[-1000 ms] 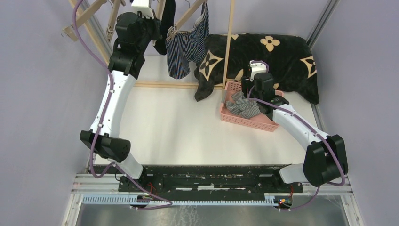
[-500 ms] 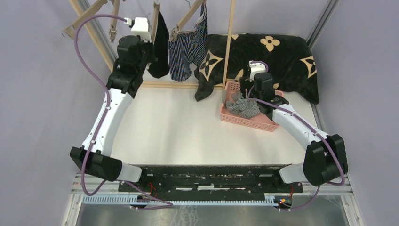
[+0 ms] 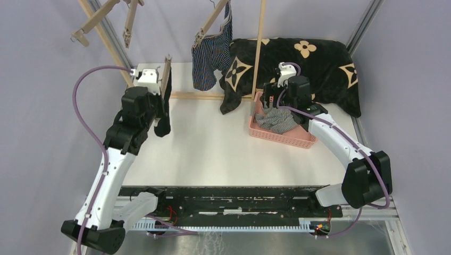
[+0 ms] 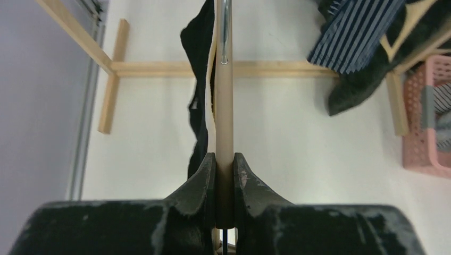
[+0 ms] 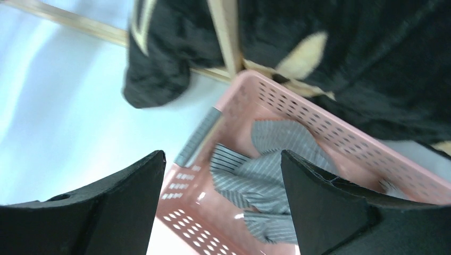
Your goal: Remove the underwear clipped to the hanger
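White tabletop (image 3: 213,154) fills the space between 2 lavender walls (image 3: 42,133). Nearest, the left end effector (image 4: 224,164) is clamped on the bar of a wooden hanger (image 4: 224,106). The long axis of the bar runs straight away from the fingers, toward the far side. The black boxer shorts (image 3: 163,126) hang from this hanger, on the left of the bar in the wrist view, down toward the tabletop.

Farther and to the right, well apart, the right end effector (image 5: 220,156) has its fingers wide apart and holds nothing. It is above the pink basket (image 3: 282,139), where the grey-white striped boxer shorts (image 3: 275,119) lie. I judge that the right arm must cross the bare tabletop between them to reach the black shorts.

Farthest, the navy striped boxer shorts (image 3: 210,58) hang clipped on a 2nd hanger (image 3: 207,25), beside the flower-patterned blanket (image 3: 308,64).
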Motion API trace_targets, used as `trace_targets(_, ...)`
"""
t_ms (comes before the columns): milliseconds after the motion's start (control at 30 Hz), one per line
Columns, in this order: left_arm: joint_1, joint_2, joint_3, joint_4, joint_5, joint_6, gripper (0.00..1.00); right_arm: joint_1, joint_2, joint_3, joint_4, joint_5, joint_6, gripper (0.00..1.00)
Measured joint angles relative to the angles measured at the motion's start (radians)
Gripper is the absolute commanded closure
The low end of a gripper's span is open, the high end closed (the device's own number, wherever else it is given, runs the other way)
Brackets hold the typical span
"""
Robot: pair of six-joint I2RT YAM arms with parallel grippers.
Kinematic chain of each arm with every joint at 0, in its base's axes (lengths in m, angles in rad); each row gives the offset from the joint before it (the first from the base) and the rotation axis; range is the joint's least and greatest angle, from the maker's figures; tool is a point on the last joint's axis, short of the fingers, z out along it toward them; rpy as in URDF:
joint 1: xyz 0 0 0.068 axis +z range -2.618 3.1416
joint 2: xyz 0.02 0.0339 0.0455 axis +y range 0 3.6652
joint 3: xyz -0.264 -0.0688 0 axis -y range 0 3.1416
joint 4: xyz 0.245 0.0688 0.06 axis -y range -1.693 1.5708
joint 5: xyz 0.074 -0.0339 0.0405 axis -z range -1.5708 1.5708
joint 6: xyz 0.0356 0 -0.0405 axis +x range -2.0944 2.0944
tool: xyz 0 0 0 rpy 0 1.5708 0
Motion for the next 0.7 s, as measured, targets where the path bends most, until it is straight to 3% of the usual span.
trace_targets(333,0.0,-0.237,-0.167,-0.131,0.365,-0.063,0.97,0.0,0.06,0.122,0.013,-0.32,0.043,0.11)
trace_targets(700,0.0,-0.379,-0.192,-0.139,0.78,-0.063,0.97,0.001,0.122,0.143,0.239,-0.894,0.19,0.1)
